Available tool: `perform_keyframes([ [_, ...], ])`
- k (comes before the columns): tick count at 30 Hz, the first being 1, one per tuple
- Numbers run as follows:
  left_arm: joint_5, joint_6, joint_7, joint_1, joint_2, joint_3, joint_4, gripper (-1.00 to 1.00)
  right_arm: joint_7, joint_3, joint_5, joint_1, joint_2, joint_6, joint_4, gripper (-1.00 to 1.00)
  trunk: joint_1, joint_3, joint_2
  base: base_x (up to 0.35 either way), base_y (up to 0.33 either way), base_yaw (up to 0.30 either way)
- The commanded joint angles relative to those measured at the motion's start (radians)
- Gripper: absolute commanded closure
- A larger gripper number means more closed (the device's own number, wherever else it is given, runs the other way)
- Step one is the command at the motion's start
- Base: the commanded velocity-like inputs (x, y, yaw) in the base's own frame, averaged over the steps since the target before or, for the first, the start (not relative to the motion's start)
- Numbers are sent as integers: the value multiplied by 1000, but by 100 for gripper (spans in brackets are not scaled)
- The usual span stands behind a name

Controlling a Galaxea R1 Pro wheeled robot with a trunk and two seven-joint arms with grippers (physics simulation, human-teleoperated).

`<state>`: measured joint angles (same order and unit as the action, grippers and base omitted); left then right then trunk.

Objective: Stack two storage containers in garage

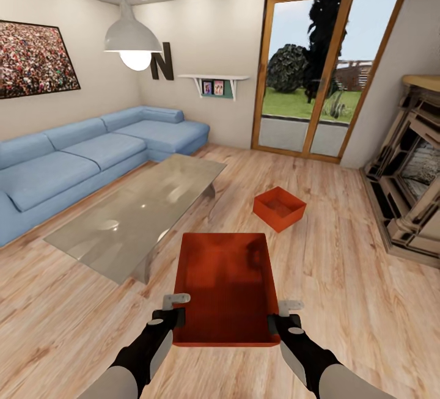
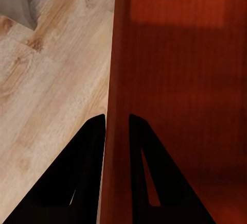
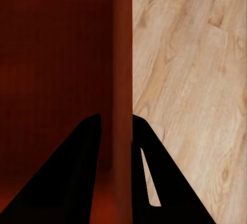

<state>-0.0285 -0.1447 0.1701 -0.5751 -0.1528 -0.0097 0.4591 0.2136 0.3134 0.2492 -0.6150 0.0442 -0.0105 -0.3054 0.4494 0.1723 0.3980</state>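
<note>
I hold one red-orange storage container (image 1: 225, 288) up in front of me, above the living room's wood-plank flooring. My left gripper (image 1: 173, 313) is shut on its left wall (image 2: 116, 80), with one finger on each side. On the opposite wall (image 3: 121, 69) my right gripper (image 1: 276, 321) is shut the same way. The second storage container (image 1: 279, 208) sits on the planks farther ahead, to the right of the glass coffee table (image 1: 140, 212).
A blue sectional sofa (image 1: 73, 161) lines the left wall. Wood-framed glass doors (image 1: 318, 75) stand at the back. A stone fireplace (image 1: 412, 173) fills the right side. A pendant lamp (image 1: 131, 38) hangs over the table. Open planks lie to the right of the held bin.
</note>
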Motion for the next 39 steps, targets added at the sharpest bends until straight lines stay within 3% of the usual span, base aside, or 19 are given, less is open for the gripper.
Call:
perform_keyframes([
  [1,7,-7,9,0,-1,16,1,100,0,-12,4,-1,0,0,-4,100,1,0,2,0,0,0],
  [39,7,-6,11,0,1,15,4,100,-1,-12,4,-1,0,-1,-4,100,1,-59,2,0,0,0],
])
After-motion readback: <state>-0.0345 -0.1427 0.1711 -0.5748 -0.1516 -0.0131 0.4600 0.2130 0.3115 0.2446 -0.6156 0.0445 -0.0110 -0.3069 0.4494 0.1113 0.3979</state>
